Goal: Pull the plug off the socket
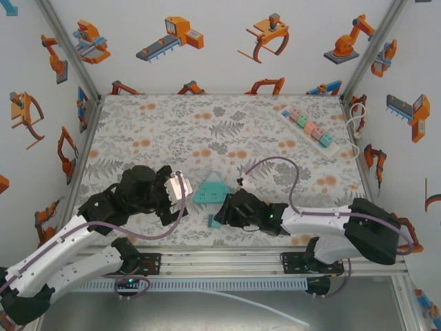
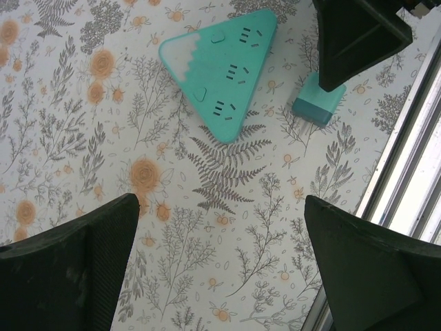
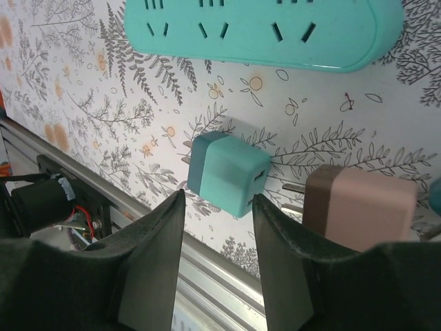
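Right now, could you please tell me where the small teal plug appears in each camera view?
Top external: the plug lies low centre, just below the socket.
Left wrist: the plug is upper right, to the right of the socket.
Right wrist: the plug is centre, just beyond the jaws.
Shared landmark: the teal triangular socket, unplugged beside the plug in every view.

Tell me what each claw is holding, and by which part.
Nothing. The left claw is open and empty. The teal plug lies free on the table just past the slightly parted right claw.
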